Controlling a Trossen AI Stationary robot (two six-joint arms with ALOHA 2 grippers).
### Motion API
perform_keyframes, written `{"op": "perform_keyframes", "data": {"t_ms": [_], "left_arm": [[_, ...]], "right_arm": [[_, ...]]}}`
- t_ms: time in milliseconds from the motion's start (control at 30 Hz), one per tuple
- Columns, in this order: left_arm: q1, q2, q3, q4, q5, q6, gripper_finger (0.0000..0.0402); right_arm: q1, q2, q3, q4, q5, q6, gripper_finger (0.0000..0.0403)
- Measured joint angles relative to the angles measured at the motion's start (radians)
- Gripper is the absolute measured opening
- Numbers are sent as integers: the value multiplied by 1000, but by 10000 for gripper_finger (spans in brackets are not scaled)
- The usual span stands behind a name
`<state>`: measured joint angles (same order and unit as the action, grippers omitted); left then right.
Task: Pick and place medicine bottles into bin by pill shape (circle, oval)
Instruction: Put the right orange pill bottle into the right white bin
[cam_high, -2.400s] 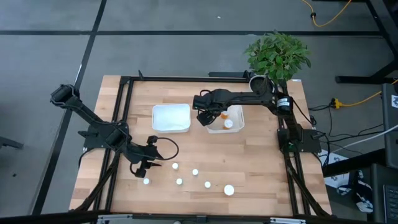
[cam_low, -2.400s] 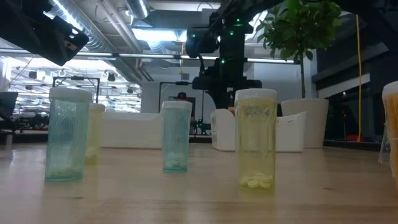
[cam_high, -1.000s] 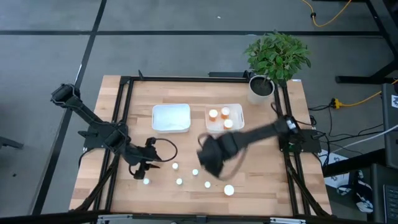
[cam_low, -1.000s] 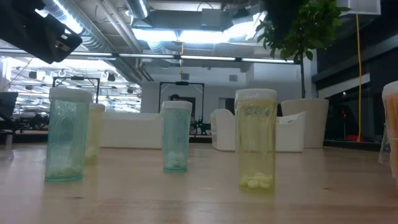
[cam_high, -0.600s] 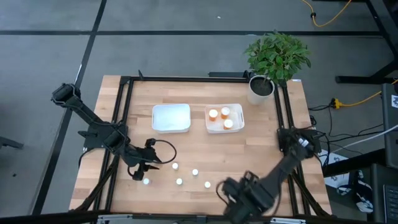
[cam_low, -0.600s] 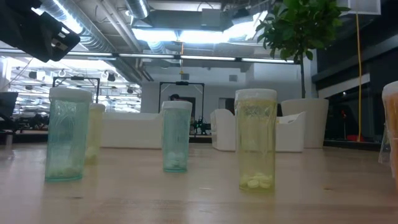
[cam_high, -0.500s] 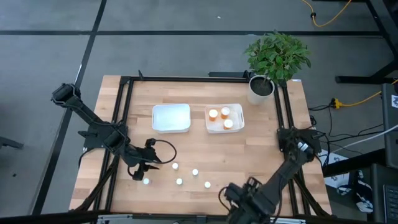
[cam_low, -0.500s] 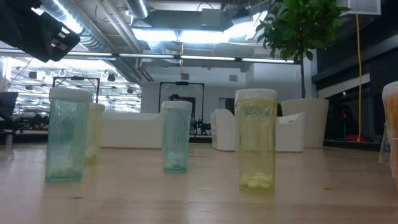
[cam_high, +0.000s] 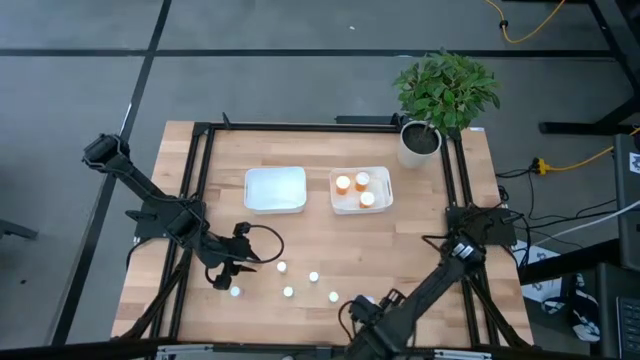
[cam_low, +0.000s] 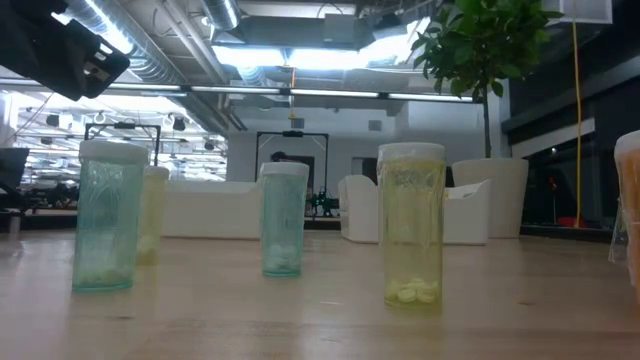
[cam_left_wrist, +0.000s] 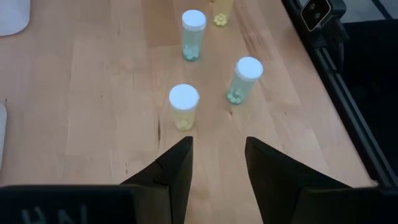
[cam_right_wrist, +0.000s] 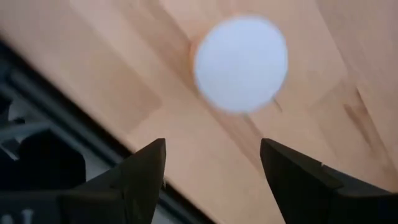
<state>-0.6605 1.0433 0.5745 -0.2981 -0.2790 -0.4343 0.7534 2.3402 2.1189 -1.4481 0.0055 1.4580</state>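
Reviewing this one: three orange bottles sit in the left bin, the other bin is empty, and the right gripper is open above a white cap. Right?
Not quite. The high view shows the three orange bottles in the right bin; the left bin is the empty one. The right gripper is indeed open above a white cap.
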Motion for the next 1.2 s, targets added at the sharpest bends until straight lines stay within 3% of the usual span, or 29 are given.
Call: {"op": "perform_keyframes", "data": {"t_ms": [1000, 1200], "left_arm": [[0, 0, 0, 0, 0, 0, 141], [0, 0, 0, 0, -1, 0, 141]], "right_arm": [[-72, 15, 0, 1, 108, 6, 264], [-75, 16, 0, -4, 82, 3, 264]]}}
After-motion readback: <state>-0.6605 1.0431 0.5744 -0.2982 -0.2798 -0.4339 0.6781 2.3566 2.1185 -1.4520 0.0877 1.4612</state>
